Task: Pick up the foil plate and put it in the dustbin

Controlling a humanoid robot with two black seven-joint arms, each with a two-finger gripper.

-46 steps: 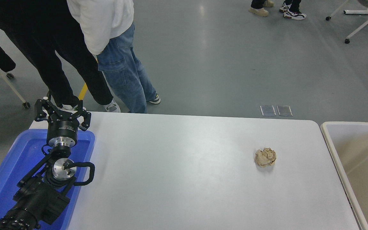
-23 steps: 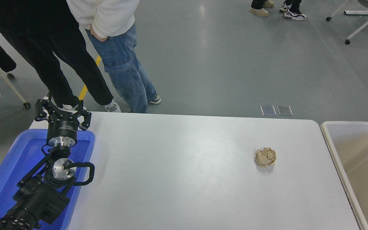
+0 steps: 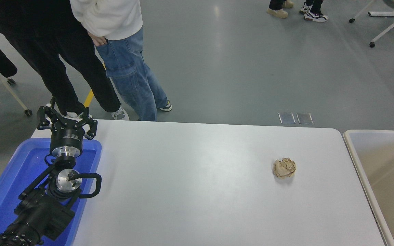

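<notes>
Left gripper [image 3: 66, 118] spread wide over blue tray [image 3: 2, 191]; label print unreadable. Paper ball [image 3: 284, 167] far right on table [image 3: 190, 191]; dustbin [image 3: 361, 171] beyond table edge.

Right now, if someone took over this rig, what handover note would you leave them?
Left gripper: open, empty, parked above the far end of the blue tray at the table's left end.
Right gripper: not in view.
Foil plate: nowhere in view, neither on the white table nor in the visible part of the dustbin, which stands off the table's right end and is cut off by the frame.
A crumpled brown paper ball lies on the table near the dustbin.
Done: cannot be confirmed.
Left: find the plate, check the bin.
</notes>
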